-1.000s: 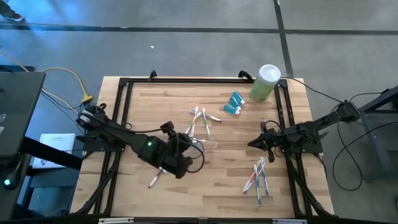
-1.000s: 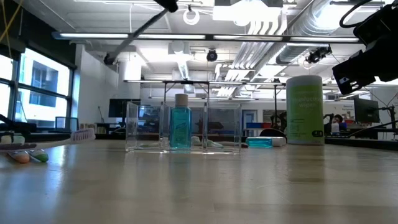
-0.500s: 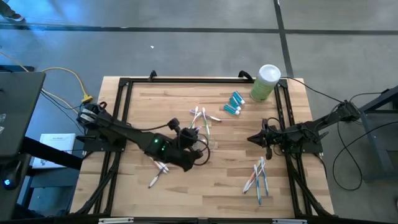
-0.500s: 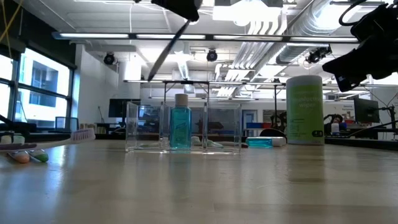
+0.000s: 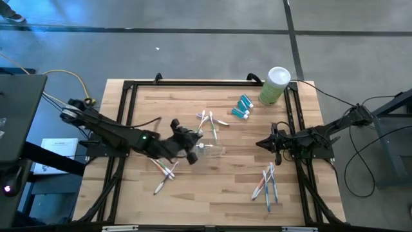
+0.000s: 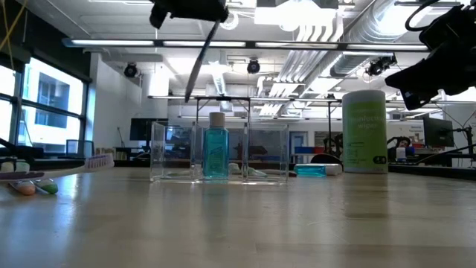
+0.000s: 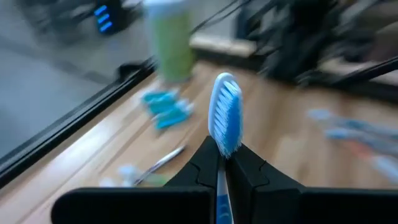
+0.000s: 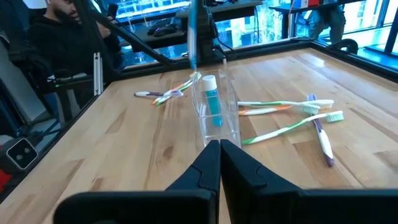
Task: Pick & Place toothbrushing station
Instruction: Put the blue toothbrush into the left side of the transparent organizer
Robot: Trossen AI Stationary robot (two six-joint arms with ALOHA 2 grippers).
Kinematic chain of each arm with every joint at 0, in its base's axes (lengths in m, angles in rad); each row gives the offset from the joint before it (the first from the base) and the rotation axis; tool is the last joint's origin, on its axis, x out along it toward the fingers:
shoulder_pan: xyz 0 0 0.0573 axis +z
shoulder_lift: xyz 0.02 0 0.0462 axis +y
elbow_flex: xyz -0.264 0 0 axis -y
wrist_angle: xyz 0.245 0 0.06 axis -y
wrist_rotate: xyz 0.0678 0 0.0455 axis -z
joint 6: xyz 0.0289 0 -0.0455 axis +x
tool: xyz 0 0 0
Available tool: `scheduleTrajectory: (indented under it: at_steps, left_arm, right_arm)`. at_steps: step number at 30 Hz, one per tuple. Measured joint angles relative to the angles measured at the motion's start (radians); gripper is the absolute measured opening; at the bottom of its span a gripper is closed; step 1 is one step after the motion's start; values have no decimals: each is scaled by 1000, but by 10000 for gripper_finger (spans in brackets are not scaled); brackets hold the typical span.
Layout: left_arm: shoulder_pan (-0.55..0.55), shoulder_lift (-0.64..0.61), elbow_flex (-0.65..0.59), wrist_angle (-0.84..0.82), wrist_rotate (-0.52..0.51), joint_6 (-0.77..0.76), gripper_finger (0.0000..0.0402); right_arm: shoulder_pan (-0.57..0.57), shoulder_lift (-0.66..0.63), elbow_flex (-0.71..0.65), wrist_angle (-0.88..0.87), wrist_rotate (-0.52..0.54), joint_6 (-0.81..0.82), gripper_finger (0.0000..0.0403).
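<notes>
Left gripper (image 7: 222,163) clamps a blue toothbrush (image 7: 224,121) above the clear cup (image 8: 216,112); right gripper (image 8: 219,155) — closed, empty

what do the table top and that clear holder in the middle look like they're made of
Table top: looks like wood, pale butcher-block planks with visible seams and grain, soft-sheen finish. Clear holder: probably hard transparent plastic or acrylic, glossy; the blue tube inside shows straight through its walls. It could be glass; the look leaves that open.
</notes>
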Motion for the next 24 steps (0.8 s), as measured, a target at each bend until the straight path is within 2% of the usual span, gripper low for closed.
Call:
scheduleTrajectory:
  at_steps: [3,13,17,24]
  left_arm:
    - [16,-18,-100,150,61,44,3]
    - [11,-22,-309,524,53,188,3]
    - [-5,-22,-323,545,36,220,3]
    - [17,-22,-388,544,34,105,3]
  right_arm:
    - [0,0,0,0,-1,10,3]
    - [0,0,0,-1,-5,61,3]
    - [0,0,0,-2,-2,55,3]
    - [0,0,0,-1,-9,59,3]
